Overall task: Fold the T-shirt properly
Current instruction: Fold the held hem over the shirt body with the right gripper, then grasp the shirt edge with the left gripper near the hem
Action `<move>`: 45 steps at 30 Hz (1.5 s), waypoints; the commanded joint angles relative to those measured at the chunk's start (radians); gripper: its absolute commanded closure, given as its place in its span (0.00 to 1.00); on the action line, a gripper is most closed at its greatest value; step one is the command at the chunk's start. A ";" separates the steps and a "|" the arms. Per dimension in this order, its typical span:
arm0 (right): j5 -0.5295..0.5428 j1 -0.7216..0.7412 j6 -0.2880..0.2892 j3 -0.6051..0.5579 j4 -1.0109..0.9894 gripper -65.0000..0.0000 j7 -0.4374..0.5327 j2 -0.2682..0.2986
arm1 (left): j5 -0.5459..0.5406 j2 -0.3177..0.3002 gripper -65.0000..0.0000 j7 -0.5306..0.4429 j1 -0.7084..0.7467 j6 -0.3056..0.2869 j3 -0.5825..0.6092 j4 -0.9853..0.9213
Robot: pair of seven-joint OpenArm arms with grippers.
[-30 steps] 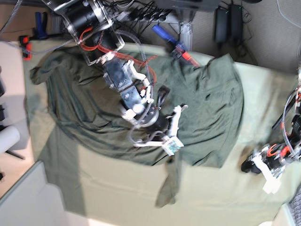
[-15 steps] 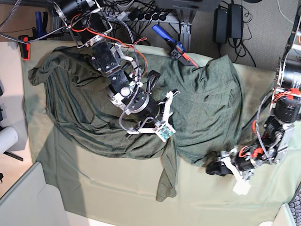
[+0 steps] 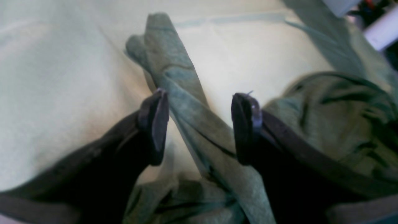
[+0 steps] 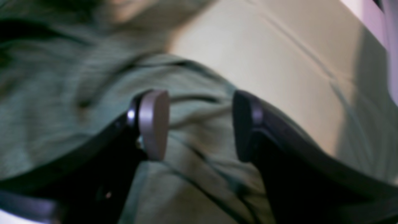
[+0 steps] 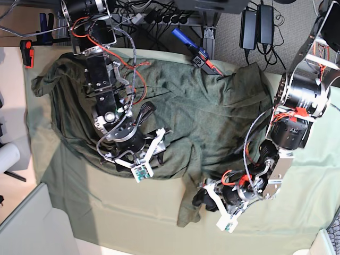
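The dark olive T-shirt [image 5: 212, 106] lies crumpled across the pale green table cloth [image 5: 106, 207], with a narrow twisted strip [image 5: 188, 204] trailing toward the front edge. My left gripper [image 5: 201, 199] is open at that strip. In the left wrist view the left gripper [image 3: 200, 124] straddles the strip [image 3: 183, 93] without pinching it. My right gripper [image 5: 151, 154] hovers open over the shirt's front-left hem. In the right wrist view the right gripper [image 4: 200, 124] has wrinkled shirt fabric [image 4: 77, 87] below its spread fingers, next to bare table cloth [image 4: 264, 46].
Cables, power bricks and a blue-handled tool [image 5: 186, 40] crowd the back edge. A red clamp [image 5: 26, 53] sits at the back left and a white roll [image 5: 8, 156] stands off the table's left side. A grey panel [image 5: 26, 228] borders the front left.
My right gripper has opened, let go of the shirt and drawn back to the left. My left arm has swung in from the right edge to the trailing strip.
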 commanded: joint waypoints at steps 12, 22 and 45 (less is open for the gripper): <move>0.094 -0.012 -0.011 0.360 0.019 0.50 -0.046 0.006 | 0.195 0.075 0.45 -0.075 0.024 0.171 0.001 0.009; 0.122 -0.042 -0.011 0.426 0.019 0.50 -0.048 0.006 | 0.202 0.092 0.45 -0.111 0.076 0.171 0.001 0.009; 0.148 -0.042 -0.011 0.426 0.019 0.50 -0.050 0.006 | 0.298 0.182 1.00 -0.080 0.074 0.138 0.001 0.009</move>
